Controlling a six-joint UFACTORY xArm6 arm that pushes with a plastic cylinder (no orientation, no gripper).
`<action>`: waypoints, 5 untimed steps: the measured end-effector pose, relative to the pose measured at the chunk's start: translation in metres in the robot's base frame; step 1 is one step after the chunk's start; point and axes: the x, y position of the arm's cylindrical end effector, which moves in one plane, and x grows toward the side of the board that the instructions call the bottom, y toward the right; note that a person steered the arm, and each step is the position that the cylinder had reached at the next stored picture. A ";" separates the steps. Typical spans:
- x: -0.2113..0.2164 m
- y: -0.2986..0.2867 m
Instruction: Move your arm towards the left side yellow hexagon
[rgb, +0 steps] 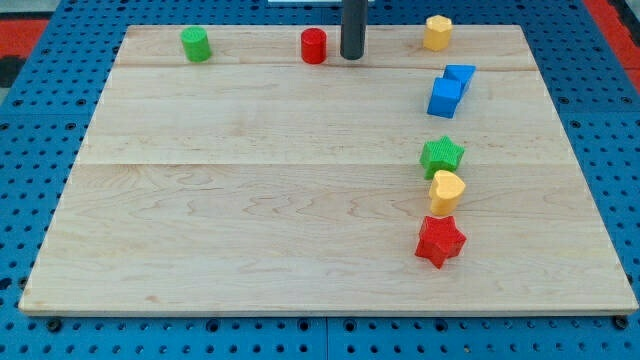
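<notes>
Moving between red cylinder (314, 46) and yellow hexagon (437, 32), my tip (351, 57).

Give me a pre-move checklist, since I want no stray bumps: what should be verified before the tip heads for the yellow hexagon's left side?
1. Target in view: yellow hexagon near the view's top right, unobstructed. Ok.
2. Tip located: my tip is between the red cylinder and the hexagon. Ok.
3. Tip apart from the red cylinder: a small gap shows. Ok.
4. Path to the hexagon's left side: bare board between tip and hexagon. Ok.
5. Blue blocks below the hexagon stay out of a straight rightward path. Ok.
6. Tip at the hexagon's left side already: not ok, a clear gap remains.
</notes>
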 end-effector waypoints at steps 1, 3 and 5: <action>-0.006 0.015; -0.001 0.023; 0.001 0.022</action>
